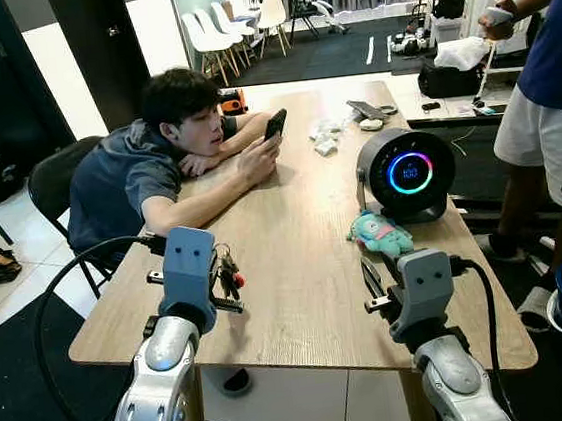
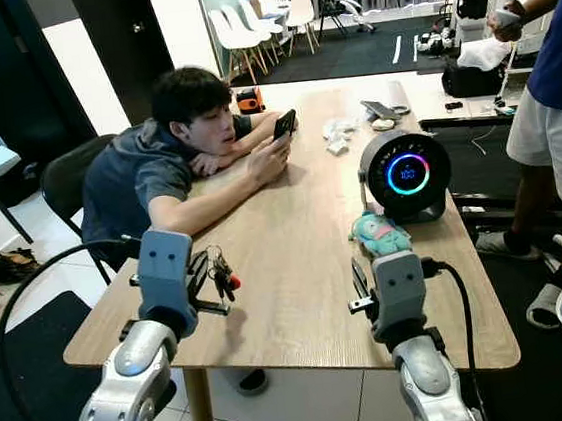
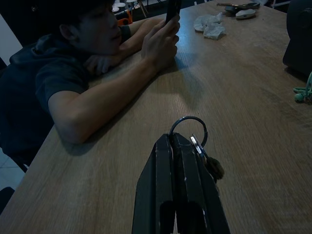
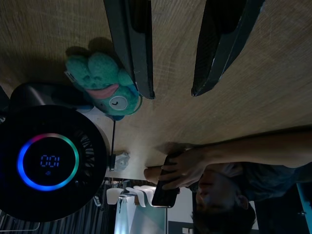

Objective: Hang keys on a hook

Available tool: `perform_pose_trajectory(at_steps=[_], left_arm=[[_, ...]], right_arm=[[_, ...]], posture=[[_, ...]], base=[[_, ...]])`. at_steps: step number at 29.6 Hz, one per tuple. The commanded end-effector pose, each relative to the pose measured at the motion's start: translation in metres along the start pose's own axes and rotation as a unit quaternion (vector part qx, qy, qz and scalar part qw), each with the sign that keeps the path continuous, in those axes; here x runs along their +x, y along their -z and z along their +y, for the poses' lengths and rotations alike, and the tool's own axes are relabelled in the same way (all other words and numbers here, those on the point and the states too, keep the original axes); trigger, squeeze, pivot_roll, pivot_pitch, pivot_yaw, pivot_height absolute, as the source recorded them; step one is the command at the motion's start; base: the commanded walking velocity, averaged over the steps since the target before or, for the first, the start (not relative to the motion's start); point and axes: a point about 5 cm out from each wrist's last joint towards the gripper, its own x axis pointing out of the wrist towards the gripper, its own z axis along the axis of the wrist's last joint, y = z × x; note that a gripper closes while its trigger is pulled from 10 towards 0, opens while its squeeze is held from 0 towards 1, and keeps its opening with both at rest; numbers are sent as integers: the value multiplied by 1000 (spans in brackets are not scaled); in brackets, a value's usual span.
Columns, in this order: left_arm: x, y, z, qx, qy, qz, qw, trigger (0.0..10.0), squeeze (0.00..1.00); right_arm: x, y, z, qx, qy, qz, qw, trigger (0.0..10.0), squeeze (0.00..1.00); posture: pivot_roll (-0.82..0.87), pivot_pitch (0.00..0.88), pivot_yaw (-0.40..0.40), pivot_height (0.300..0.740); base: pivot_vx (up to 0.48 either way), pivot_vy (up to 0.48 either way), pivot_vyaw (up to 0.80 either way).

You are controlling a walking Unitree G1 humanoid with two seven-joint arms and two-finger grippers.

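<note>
My left gripper (image 1: 226, 277) hovers over the near left part of the wooden table (image 1: 300, 299), shut on a bunch of keys (image 1: 234, 277) with a red piece. In the left wrist view the two black fingers (image 3: 178, 165) are pressed together, and the key ring (image 3: 189, 129) and a dark fob stick out past their tips. My right gripper (image 4: 171, 92) is open above the table's near right part with nothing between its fingers. It sits just short of a teal plush toy (image 1: 379, 232).
A person (image 1: 145, 164) leans on the table's left side holding a phone (image 1: 274, 124). A round black device with a lit ring (image 1: 408, 172) stands at the right. Crumpled tissues (image 1: 326, 137) lie further back. Another person (image 1: 552, 112) stands beyond the right edge.
</note>
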Motion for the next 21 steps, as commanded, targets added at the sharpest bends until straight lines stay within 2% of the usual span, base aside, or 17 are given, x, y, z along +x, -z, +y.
perform_pose_trajectory(at_steps=[1, 14, 21], left_arm=[[0, 2, -1, 2, -3, -2, 1000, 10000, 0], [-2, 1, 1, 8, -7, -2, 1000, 10000, 0], [-3, 1, 1, 10, -8, 0, 1000, 10000, 0]], right_arm=[[-1, 3, 3, 8, -5, 3, 1000, 10000, 0], [-1, 4, 8, 12, -10, 4, 1000, 10000, 0], [0, 4, 8, 12, -11, 5, 1000, 10000, 0]], posture=[[1, 78, 109, 740], [22, 96, 109, 740], [26, 98, 108, 740]], base=[[0, 0, 0], [0, 0, 0], [-342, 0, 0]])
